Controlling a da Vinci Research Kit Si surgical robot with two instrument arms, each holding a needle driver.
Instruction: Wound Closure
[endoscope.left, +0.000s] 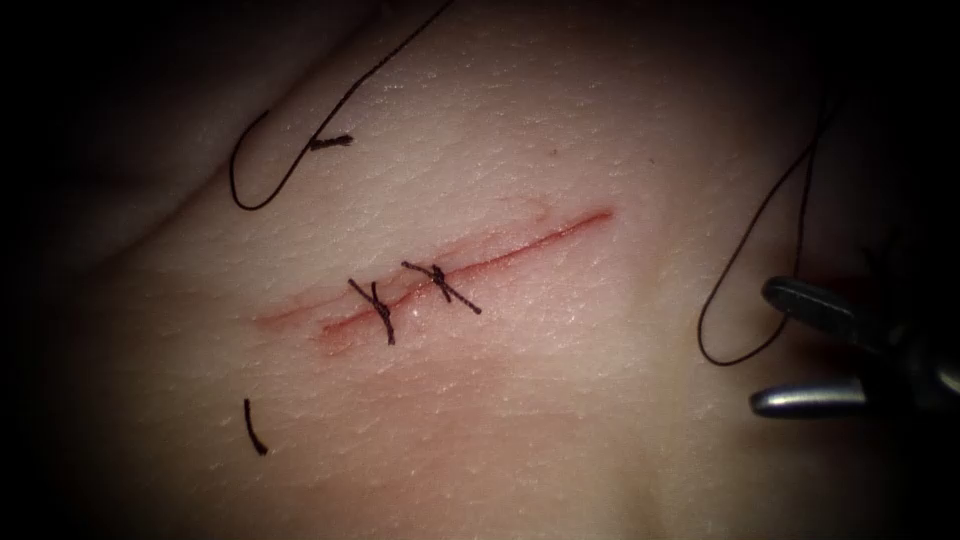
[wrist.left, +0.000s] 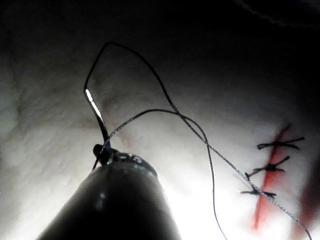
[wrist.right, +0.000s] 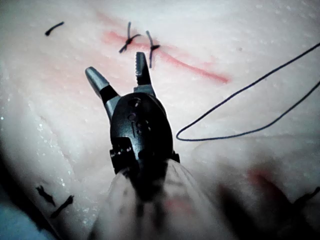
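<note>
I am seeing the right arm's tool (endoscope.left: 765, 345) at the endoscope view's right edge, well right of the cut, its two grey metal fingers (endoscope.left: 810, 400) standing apart and holding nothing. The long red cut (endoscope.left: 470, 268) is crossing the pale pork tissue (endoscope.left: 600, 400), with two dark knotted stitches (endoscope.left: 372, 308) lying across its left half. A loop of thin dark thread (endoscope.left: 745, 250) is lying just beside the open fingers. In the left wrist view, the left arm's tool (wrist.left: 102, 152) is gripping the curved steel needle (wrist.left: 95, 107) near one end, clear of the tissue, thread trailing. A short cut thread end (endoscope.left: 255, 428) is lying left of the cut.
</note>
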